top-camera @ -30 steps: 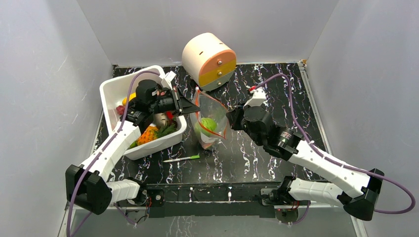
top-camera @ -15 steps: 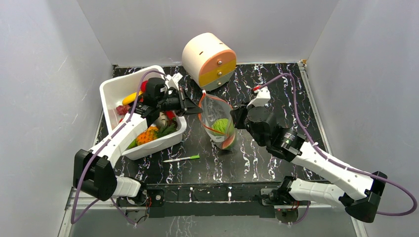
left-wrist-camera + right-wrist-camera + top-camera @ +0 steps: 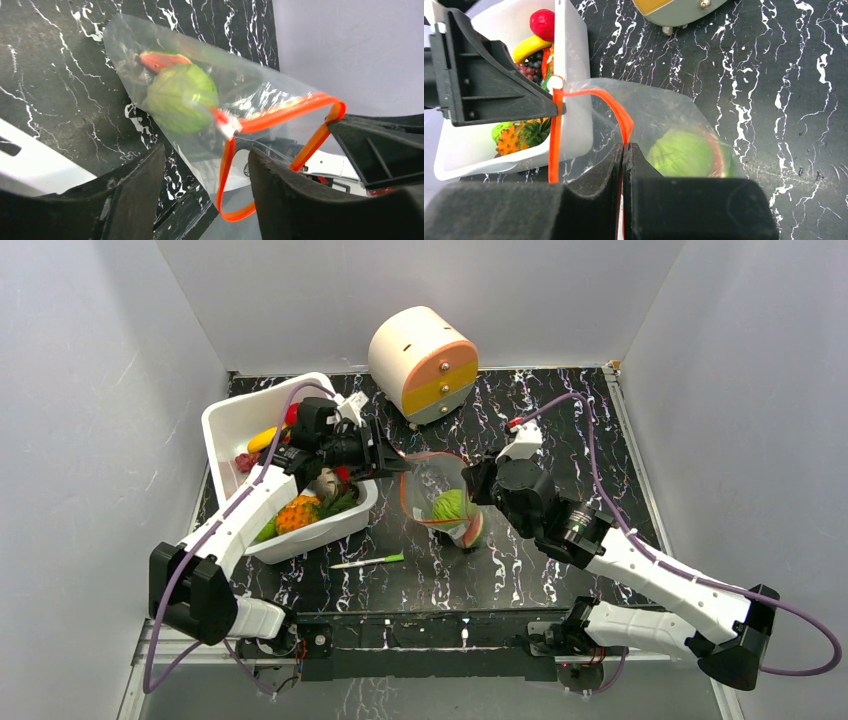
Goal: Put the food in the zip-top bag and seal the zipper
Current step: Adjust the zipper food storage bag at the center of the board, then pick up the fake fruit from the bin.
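The right gripper (image 3: 624, 150) is closed flat on the zipper (image 3: 556, 130), with the orange strip pinched between its two pads. The left gripper (image 3: 390, 458) has its jaws apart; the loop of the strip hangs in the gap between them, and I cannot tell if either finger really touches it. So the mouth of the bag (image 3: 664, 110) is held only by the right gripper and gapes in a loose loop, and its long axis runs along the line between the two tools. From that line the body of the bag points away, down toward the table on the right gripper's side. A green food piece (image 3: 679, 152) lies deep inside, well past the right gripper's tips, with a red piece (image 3: 160, 60) just beside it. More food, such as the pineapple (image 3: 298, 512), lies in the bin (image 3: 225, 420), close behind the left gripper, so I judge this arm is the nearer one to fetch it.
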{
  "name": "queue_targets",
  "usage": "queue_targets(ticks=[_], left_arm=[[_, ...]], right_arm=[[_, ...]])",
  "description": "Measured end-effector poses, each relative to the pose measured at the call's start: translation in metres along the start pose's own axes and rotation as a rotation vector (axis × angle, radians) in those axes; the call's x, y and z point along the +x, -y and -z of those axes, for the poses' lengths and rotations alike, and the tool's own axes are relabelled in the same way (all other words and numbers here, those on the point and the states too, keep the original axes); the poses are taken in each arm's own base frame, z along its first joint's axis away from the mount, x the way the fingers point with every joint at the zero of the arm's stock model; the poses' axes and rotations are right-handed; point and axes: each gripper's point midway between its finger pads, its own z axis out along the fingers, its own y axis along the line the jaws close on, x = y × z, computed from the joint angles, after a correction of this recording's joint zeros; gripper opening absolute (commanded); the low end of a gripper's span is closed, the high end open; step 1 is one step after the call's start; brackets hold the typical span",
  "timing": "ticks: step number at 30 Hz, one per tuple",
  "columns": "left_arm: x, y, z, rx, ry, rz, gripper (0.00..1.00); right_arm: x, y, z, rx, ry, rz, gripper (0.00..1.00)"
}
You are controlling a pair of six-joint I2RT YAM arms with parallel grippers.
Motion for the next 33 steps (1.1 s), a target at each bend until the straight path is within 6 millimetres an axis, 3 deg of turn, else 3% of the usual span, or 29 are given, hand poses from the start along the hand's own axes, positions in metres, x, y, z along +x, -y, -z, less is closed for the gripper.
queue_targets(ticks=[2,10,16,21,29,33], left_arm=[[-0.003,0.0,0.004,-0.025,0.008,-0.019,0.77],[-0.017,0.003,0.033,-0.143,0.081,-0.108,0.87],[-0.026,-0.007,0.057,-0.274,0.146,-0.166,0.92],[-0.034,-0.025,0.074,-0.417,0.191,-0.199,0.9],[-0.049,-0.058,0.094,-0.594,0.258,-0.193,0.78],[-0.059,-0.084,0.103,-0.65,0.305,-0.143,0.72]], right_arm=[[0.002,-0.001,-0.001,-0.006,-0.001,-0.004,0.0],[0.009,-0.001,-0.004,-0.01,-0.017,0.002,0.0],[0.008,-0.002,-0.005,-0.016,-0.009,-0.001,0.0],[0.009,-0.002,-0.006,-0.017,-0.008,0.002,0.0],[0.01,-0.002,-0.007,-0.025,-0.003,0.017,0.0],[0.011,-0.003,-0.007,-0.029,-0.005,0.024,0.0]])
